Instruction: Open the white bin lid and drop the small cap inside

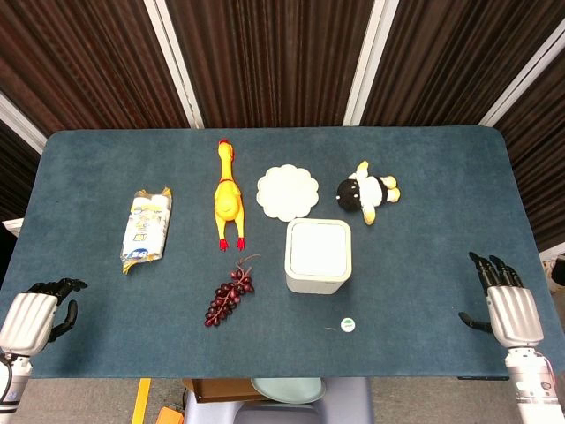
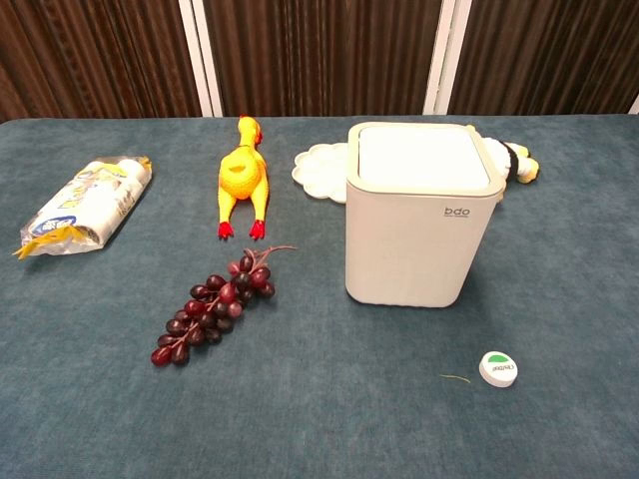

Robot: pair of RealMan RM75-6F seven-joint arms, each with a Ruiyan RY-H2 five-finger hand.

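The white bin (image 1: 318, 256) (image 2: 417, 215) stands mid-table with its lid down. A small white cap with a green label (image 1: 348, 324) (image 2: 498, 368) lies on the cloth in front of the bin, slightly to its right. My left hand (image 1: 40, 312) hovers at the table's front left corner, fingers apart and holding nothing. My right hand (image 1: 503, 303) hovers at the front right edge, fingers spread, also empty. Both hands are far from the bin and the cap. Neither hand shows in the chest view.
A bunch of dark grapes (image 1: 229, 295) lies left of the bin. Behind are a yellow rubber chicken (image 1: 227, 196), a white scalloped plate (image 1: 288, 192), a plush toy (image 1: 364, 192) and a packet of white rolls.
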